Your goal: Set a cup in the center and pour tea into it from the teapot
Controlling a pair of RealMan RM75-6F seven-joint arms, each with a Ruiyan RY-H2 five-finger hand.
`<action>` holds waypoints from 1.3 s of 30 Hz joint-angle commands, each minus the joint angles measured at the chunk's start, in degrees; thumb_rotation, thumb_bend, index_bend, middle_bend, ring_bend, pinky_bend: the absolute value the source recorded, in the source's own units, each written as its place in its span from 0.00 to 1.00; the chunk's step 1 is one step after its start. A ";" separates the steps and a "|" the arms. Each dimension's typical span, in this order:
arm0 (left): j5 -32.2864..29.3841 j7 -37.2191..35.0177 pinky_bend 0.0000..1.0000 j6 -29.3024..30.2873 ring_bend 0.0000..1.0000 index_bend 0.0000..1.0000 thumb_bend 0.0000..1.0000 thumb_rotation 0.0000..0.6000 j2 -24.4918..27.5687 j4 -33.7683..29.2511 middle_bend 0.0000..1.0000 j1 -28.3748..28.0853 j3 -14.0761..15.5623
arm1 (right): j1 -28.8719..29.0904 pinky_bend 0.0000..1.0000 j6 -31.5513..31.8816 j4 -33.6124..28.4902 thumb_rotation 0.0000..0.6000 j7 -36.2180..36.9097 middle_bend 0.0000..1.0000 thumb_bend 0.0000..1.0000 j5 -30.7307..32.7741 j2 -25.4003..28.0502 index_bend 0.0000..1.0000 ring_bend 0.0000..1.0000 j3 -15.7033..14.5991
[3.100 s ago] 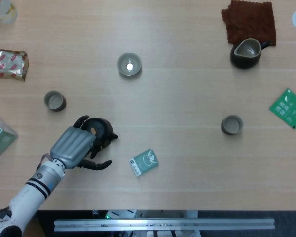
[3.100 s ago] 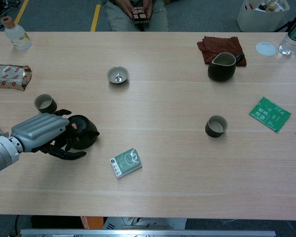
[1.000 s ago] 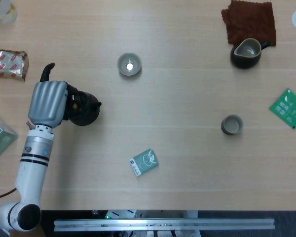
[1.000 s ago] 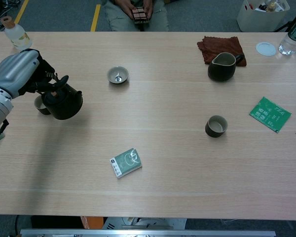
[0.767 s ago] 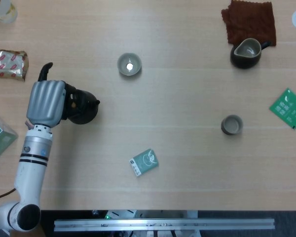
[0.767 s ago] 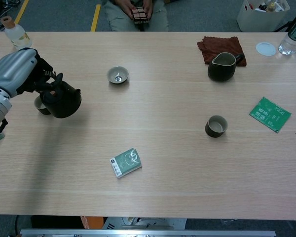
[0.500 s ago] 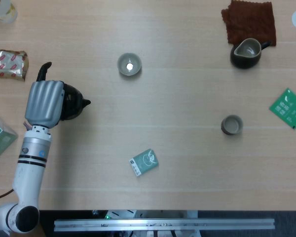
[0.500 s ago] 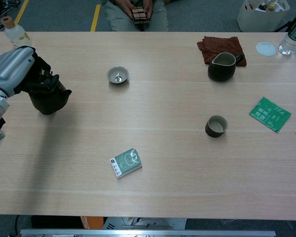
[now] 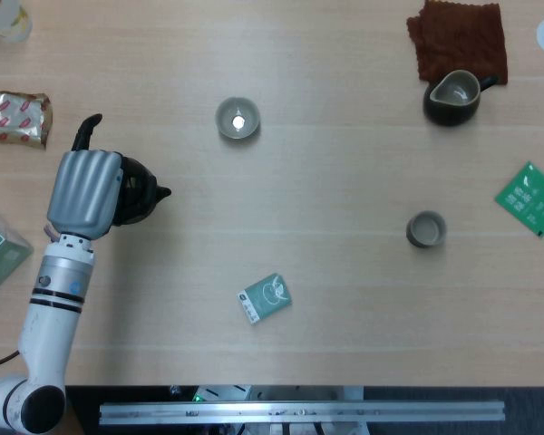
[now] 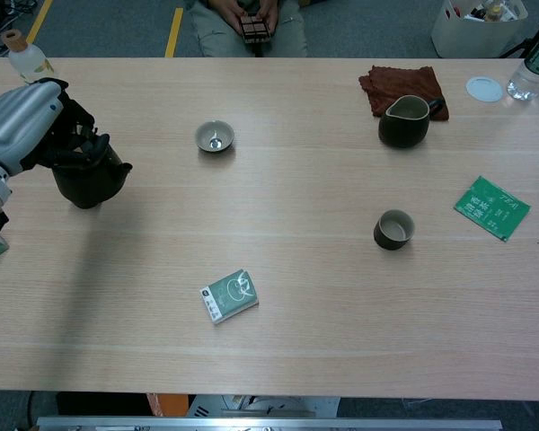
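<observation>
Step in hand, as I judge it: holding the lifted teapot [image 10: 88,180] nearly still for the pour. No cup stands in the worktop [image 10: 305,296] centre; the nearest candidate in view is the small cup towards the back, left of centre. To do this well I should keep the pot level while it travels, spout leading, bring the spout just over the cup's rim before tipping, then tilt slowly from the wrist so the stream lands inside. The green tea packet [image 10: 228,296] lies near the front middle and needs watching on any low pass.

My left hand [image 9: 86,191] is at the far left of the worktop, fingers wrapped round the teapot's handle side, grasping it. The spout points right in the head view. The pot's base hangs well clear of the wood.

Right hand: not visible in either view.
</observation>
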 commanded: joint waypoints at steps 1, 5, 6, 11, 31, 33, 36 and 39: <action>0.24 0.08 0.11 -0.14 0.86 0.88 0.45 0.88 0.32 -0.44 1.00 -0.05 0.03 | 2.29 0.30 -2.46 -1.65 1.00 -2.33 0.30 0.22 -2.16 0.99 0.31 0.17 -0.53; 0.67 0.29 0.11 -0.19 0.86 0.88 0.45 0.88 0.79 -1.23 1.00 -0.11 0.05 | 5.53 0.30 -6.14 -4.29 1.00 -5.50 0.30 0.22 -3.63 1.83 0.31 0.17 -0.26; 0.73 0.35 0.11 -0.16 0.86 0.88 0.45 0.89 0.86 -1.37 1.00 -0.11 0.04 | 6.30 0.30 -7.07 -4.93 1.00 -6.30 0.30 0.22 -3.91 1.90 0.31 0.17 -0.18; 1.22 0.50 0.11 -0.16 0.86 0.88 0.45 0.88 1.30 -2.00 1.00 -0.08 0.19 | 11.05 0.30 -13.80 -8.36 1.00 -11.08 0.30 0.21 -4.65 1.63 0.30 0.17 0.11; 1.98 -0.02 0.11 -0.80 0.86 0.88 0.45 0.88 3.12 -3.40 1.00 0.22 0.92 | 22.24 0.30 -31.77 -8.74 1.00 -29.57 0.28 0.14 3.97 -10.17 0.27 0.17 0.90; 2.00 -0.18 0.11 -0.86 0.86 0.88 0.45 0.88 3.32 -3.47 1.00 0.31 1.01 | 22.80 0.30 -32.78 -7.48 1.00 -31.49 0.28 0.14 5.27 -11.66 0.27 0.17 0.73; 1.99 -0.38 0.11 -1.04 0.86 0.88 0.45 0.88 3.49 -3.48 1.00 0.40 1.18 | 23.46 0.30 -34.02 -5.72 1.00 -33.48 0.28 0.14 7.59 -13.88 0.27 0.17 0.64; 1.97 -0.53 0.11 -1.21 0.86 0.88 0.45 0.88 3.62 -3.41 1.00 0.47 1.32 | 24.09 0.30 -34.99 -4.22 1.00 -35.26 0.28 0.14 9.43 -15.79 0.27 0.17 0.39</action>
